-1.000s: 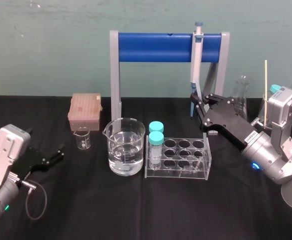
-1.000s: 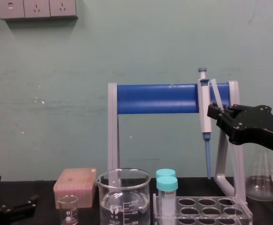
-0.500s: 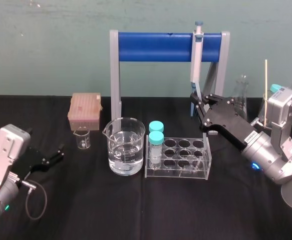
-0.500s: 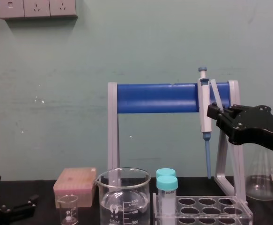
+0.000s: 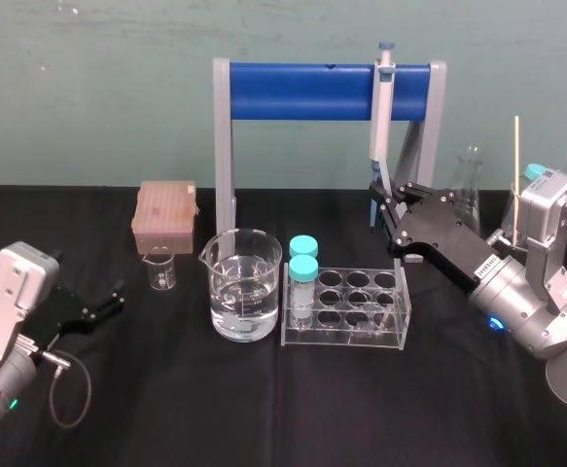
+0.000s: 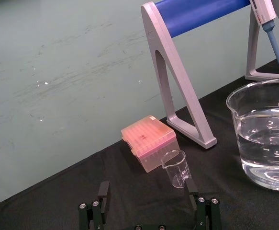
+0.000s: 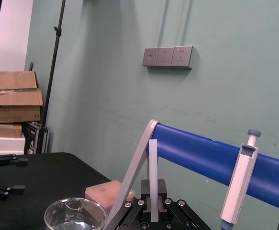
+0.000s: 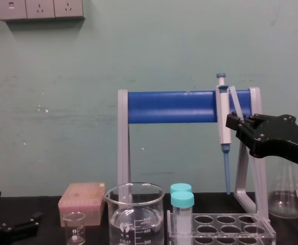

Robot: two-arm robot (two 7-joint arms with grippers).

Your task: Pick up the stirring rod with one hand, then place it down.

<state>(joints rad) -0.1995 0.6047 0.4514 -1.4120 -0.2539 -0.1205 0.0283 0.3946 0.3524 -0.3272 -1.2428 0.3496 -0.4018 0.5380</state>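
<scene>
Your right tool (image 7: 153,189) pinches the stirring rod (image 7: 153,158) beside the pipette (image 7: 239,182). Draw it clear, then lay it flat on the surface (image 5: 341,409) at 6 o'clock. Your left tool (image 6: 148,187) sits spread at 8 o'clock.

Head view downward, chest level, wrists close, blue-barred stand (image 5: 322,91) seemingly common to all.

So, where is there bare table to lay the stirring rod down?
The black cloth in front of the big beaker and the tube rack is bare. It is crowded behind, around the pipette stand and flask.
</scene>
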